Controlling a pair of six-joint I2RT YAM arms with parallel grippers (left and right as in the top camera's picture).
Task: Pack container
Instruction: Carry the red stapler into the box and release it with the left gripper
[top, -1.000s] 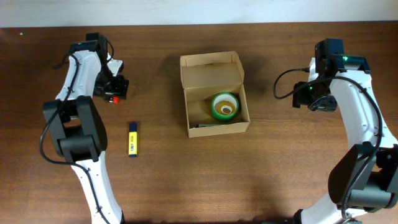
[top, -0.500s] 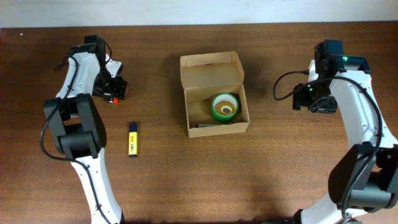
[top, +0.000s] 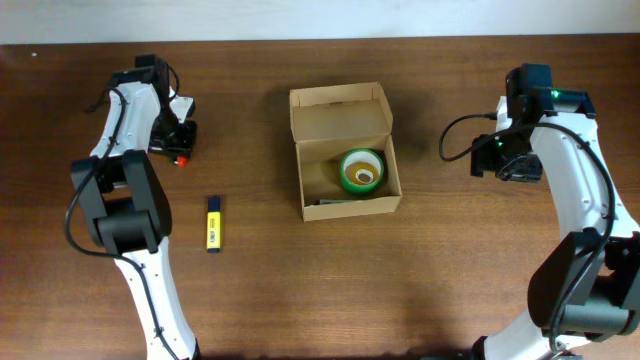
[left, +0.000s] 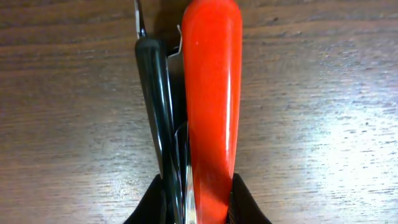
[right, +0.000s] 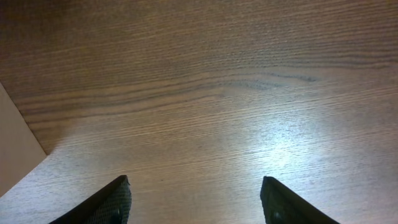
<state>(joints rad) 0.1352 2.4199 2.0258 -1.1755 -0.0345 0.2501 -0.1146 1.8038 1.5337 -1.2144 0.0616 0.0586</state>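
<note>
— Clamped in left gripper (left: 199, 205): red-and-black tool (left: 211, 93), both ends cut off. Right gripper (right: 196, 202): partly open, empty.
— Mid-table: container (top: 340, 112), lid up, green tape roll (top: 361, 170) inside. Yellow pen (top: 213, 222): label unreadable.

Matt cardboard container (top: 340, 115); glossy plastic red tool (left: 211, 93); matt grained wood table (left: 323, 124).

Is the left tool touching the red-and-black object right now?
Touching. The left wrist view shows the left tool's fingers pressed against both sides of the red-and-black object, with no gap.
</note>
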